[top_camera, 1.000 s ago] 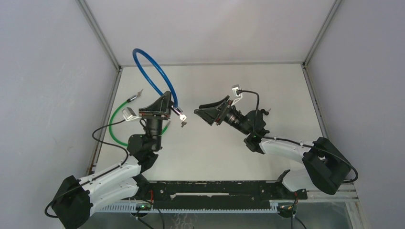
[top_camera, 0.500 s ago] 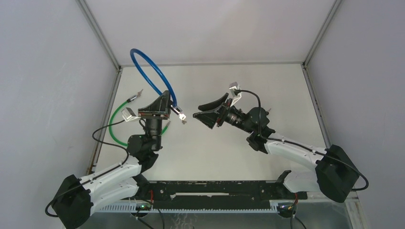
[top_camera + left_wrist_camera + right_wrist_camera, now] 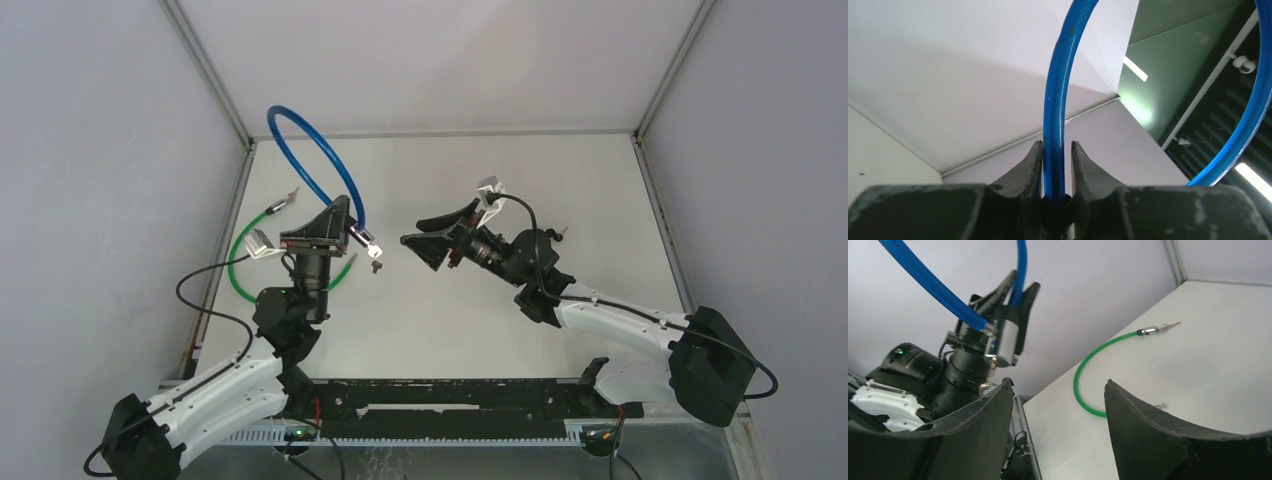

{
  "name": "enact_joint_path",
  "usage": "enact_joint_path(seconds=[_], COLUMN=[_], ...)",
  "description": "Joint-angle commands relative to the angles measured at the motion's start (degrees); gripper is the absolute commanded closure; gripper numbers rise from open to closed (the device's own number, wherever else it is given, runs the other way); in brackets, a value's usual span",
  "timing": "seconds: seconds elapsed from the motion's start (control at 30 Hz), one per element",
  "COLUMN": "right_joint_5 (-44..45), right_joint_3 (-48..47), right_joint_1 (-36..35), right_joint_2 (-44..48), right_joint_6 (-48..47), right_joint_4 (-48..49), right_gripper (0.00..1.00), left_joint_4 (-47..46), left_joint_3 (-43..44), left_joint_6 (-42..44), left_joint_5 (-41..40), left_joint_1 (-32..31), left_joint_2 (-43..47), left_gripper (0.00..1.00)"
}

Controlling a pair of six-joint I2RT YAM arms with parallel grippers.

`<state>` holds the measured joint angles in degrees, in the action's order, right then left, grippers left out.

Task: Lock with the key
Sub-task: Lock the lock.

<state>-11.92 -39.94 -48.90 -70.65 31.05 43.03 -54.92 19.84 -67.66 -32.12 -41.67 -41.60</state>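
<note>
above the white bench (image 3: pixel 560 180), the blue cable lock (image 3: pixel 300 150) hangs raised, clamped in the left tool (image 3: pixel 1055 147). the right tool (image 3: pixel 1058 385), jaws apart, faces its silver barrel (image 3: pixel 1007 342) and dangling key (image 3: pixel 376 266). a misjudged closing could knock the key aside or twist the cable loose.

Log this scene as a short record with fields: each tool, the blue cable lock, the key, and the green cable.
left tool: shut on the blue cable lock, holding its loop up off the table
right tool: open, empty, pointed toward the silver lock barrel
key: hangs at the barrel's lower end; cannot tell if it is inserted
green cable lock: lying on the table by the left arm, not held
</note>
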Motion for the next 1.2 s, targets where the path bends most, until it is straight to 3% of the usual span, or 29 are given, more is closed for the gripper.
enact_joint_path(seconds=[0.0, 0.17, 0.53, 0.8, 1.17], right_joint_5=[0.7, 0.2, -1.1, -4.3, -8.2], right_joint_3=[-2.2, -4.1, -3.9, -3.9, -2.9], right_joint_1=[-1.1, -4.0, -3.7, -3.2, -2.1], right_joint_2=[1.7, -0.7, -2.6, -2.7, -2.8], right_joint_6=[4.7, 3.0, 8.9, 8.1, 8.6], right_joint_4=[3.3, 3.1, 4.1, 3.1, 6.3], right_gripper=[0.27, 0.27, 0.31, 0.48, 0.46], left_joint_4=[1.4, -0.4, -6.9, -11.6, -12.6], left_joint_3=[3.9, 4.2, 1.2, -0.3, -1.0], left_joint_6=[3.2, 2.9, 5.0, 4.6, 3.5], left_joint_5=[2.1, 4.6, 6.2, 8.4, 9.6], left_joint_1=[-0.2, -0.2, -0.2, 0.0, 0.3], left_joint_2=[0.2, -1.5, -1.3, -3.4, -3.7], left_gripper=[1.00, 1.00, 1.00, 1.00, 1.00])
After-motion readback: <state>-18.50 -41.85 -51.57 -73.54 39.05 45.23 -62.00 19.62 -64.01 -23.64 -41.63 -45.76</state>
